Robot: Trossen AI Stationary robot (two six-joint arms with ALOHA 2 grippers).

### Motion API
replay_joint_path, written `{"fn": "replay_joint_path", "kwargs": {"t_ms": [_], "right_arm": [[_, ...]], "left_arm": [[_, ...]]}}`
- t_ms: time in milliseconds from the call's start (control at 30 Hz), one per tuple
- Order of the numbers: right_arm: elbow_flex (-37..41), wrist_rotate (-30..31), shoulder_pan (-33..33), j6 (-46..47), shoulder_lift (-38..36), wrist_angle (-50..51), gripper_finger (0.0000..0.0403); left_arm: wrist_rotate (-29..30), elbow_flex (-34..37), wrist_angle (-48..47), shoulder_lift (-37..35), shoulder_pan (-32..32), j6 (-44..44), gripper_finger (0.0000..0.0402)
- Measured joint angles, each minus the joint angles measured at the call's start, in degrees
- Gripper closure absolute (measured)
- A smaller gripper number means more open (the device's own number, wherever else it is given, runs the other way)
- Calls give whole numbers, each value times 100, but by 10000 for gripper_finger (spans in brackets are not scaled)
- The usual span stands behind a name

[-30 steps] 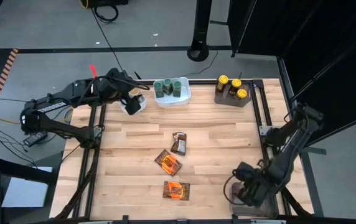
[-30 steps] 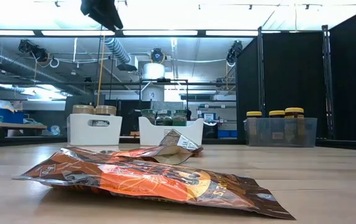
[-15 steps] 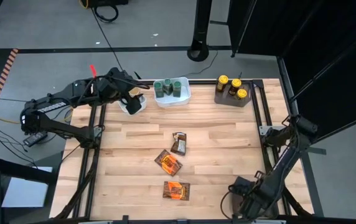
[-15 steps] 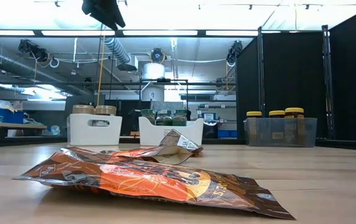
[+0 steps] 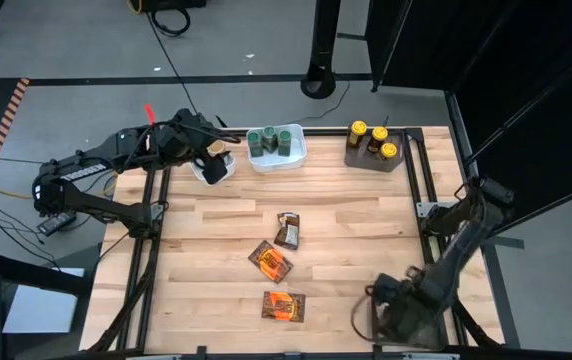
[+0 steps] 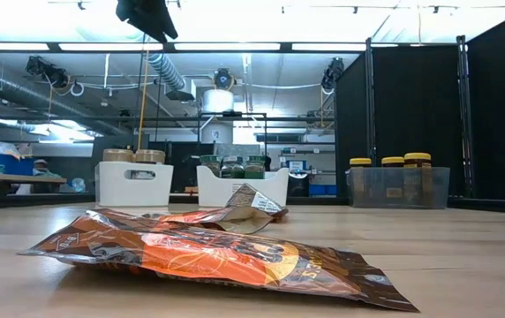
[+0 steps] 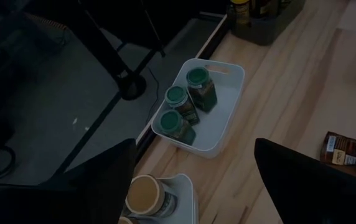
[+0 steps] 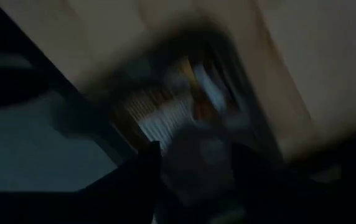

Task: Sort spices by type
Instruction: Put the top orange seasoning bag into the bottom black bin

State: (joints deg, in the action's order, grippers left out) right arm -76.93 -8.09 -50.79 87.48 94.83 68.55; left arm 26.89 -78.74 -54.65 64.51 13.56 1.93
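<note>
Jars look sorted: green-lidded jars (image 5: 268,141) sit in the white tub (image 5: 296,155), tan-lidded jars (image 5: 215,156) just beside it, yellow-lidded jars (image 5: 371,138) further along. Three foil packets (image 5: 274,262) lie loose nearer me. Left gripper (image 5: 213,150) hovers, fingers apart; right gripper (image 5: 391,312) unclear.

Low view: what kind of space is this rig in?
Likely an industrial lab or workshop, not a kitchen: exposed silver ceiling ductwork, long fluorescent strip lights, and black curtain partitions around the light wooden butcher-block table.
</note>
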Motion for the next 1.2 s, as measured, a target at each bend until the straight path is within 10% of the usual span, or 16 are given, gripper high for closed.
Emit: {"fn": "replay_joint_path", "kwargs": {"t_ms": [367, 633, 1200], "right_arm": [[-4, 1941, 2666, -4159, -170, -1625, 180], [-4, 1653, 4153, -7790, 423, -3493, 142], [-835, 1274, 4708, -9176, 2354, -3841, 8]], "left_arm": [[0, 0, -4, 0, 0, 4, 69], [0, 0, -12, 0, 0, 4, 69], [2, 0, -98, -2, 0, 136, 69]]}}
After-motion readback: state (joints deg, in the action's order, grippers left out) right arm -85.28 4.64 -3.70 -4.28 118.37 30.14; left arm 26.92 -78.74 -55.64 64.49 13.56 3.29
